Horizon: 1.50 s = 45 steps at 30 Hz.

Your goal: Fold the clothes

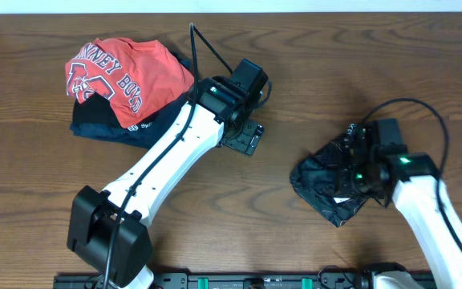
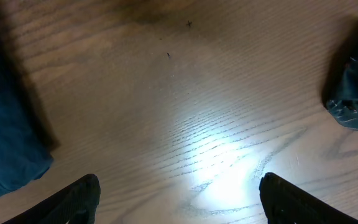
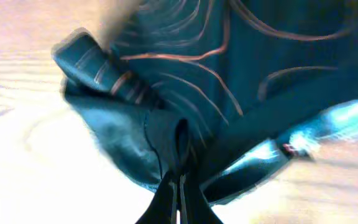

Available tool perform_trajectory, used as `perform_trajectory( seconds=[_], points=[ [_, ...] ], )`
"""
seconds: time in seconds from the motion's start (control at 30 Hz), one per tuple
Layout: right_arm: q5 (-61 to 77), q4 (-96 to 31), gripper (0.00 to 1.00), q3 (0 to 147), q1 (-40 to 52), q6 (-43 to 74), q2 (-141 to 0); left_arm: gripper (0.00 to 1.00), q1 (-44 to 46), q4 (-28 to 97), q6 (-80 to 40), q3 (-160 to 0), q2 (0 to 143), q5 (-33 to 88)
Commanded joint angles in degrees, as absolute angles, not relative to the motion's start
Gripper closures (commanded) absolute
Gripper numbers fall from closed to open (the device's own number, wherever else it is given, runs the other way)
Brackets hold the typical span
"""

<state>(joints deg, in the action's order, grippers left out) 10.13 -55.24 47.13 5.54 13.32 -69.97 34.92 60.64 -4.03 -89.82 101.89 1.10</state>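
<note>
Dark wood-grain table (image 1: pixel 311 96); bright glare (image 2: pixel 229 168), perhaps lamp reflection.

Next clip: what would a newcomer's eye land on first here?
A crumpled black jersey lies at right, pinched by the shut right gripper. At upper left, a red T-shirt lies on a navy garment. Between them the left gripper hovers open over the wooden table.
</note>
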Motion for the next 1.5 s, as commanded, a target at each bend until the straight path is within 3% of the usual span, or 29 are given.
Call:
perform_trajectory(
  seconds=[0.0,0.73,0.87,0.9,0.97,1.17,1.33,1.47],
  points=[
    [4.8,-59.1,0.99,50.2,5.8,13.2,-64.4,0.16,34.7,60.8,-3.0,-89.5,100.6,0.8],
    [-4.3,-76.0,0.98,50.1,5.9,42.4,-62.2,0.16,34.7,60.7,-3.0,-89.5,100.6,0.9],
    [-7.6,-75.3,0.88,49.3,5.9,45.7,-62.2,0.16,34.7,60.8,-3.0,-89.5,100.6,0.9],
    [-8.4,-74.7,0.79,49.1,5.8,45.8,-62.2,0.16,34.7,60.8,-3.0,-89.5,100.6,0.9],
    [-9.0,-73.8,0.42,49.1,5.8,45.8,-62.2,0.16,34.7,60.8,-3.1,-89.5,100.6,0.9],
    [-10.0,-67.3,0.42,49.1,4.7,42.0,-61.8,0.15,34.7,59.4,-2.6,-89.4,100.9,12.1],
    [-6.4,-60.2,0.66,49.1,2.3,37.9,-61.7,0.15,35.9,54.0,0.4,-88.0,102.5,25.8],
    [-8.6,-59.1,0.67,49.1,-0.1,36.8,-63.6,0.15,38.1,47.6,0.8,-85.9,104.1,35.6]
  ],
)
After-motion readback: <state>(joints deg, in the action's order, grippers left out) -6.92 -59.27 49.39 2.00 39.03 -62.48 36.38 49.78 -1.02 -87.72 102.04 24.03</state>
